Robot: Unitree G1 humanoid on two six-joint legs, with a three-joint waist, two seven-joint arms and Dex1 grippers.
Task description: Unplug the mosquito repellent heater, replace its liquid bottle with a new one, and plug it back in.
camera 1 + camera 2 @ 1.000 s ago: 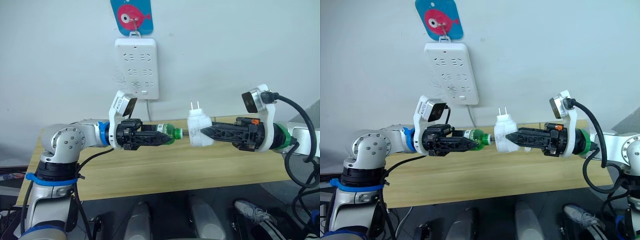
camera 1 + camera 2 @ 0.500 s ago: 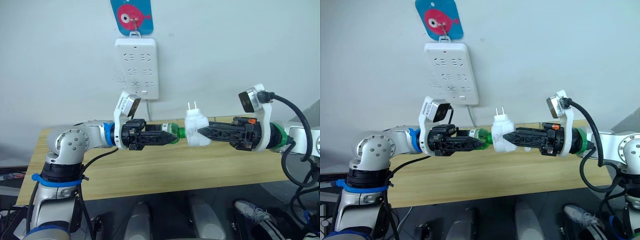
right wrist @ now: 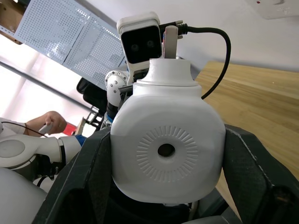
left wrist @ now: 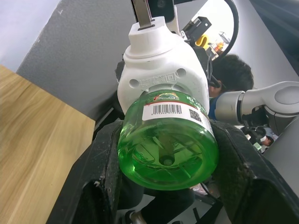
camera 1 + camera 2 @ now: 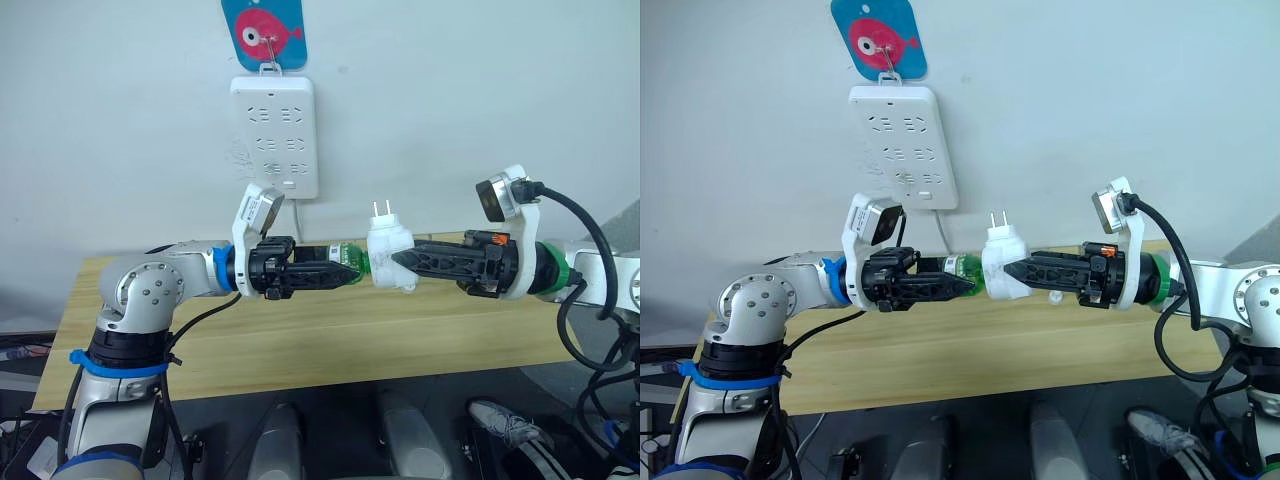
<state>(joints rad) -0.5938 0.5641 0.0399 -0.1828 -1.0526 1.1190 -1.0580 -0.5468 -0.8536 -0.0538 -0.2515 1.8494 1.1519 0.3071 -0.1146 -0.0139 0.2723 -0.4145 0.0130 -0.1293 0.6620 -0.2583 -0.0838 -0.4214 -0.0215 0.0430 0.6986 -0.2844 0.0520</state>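
The wooden table (image 5: 330, 340) stands against the wall, and above it hangs the white socket strip (image 5: 273, 135) under a blue fish tag (image 5: 263, 30). Both arms are held above the table, well apart from its surface.

The right pincer (image 5: 400, 264) is closed on the mosquito repellent heater (image 5: 388, 258), with its two prongs pointing up. The left pincer (image 5: 352, 272) is closed around the green liquid bottle (image 4: 168, 137), whose neck sits in the bottom of the heater.

I judge the step is the joining of bottle and heater, probably screwing it in. To do it well, the bottle axis should stay in one line with the heater opening, so the thread does not cross. The right pincer should only hold firm and not turn, while the left turns in small steps and pushes gently. Too much squeeze may deform the thin bottle.
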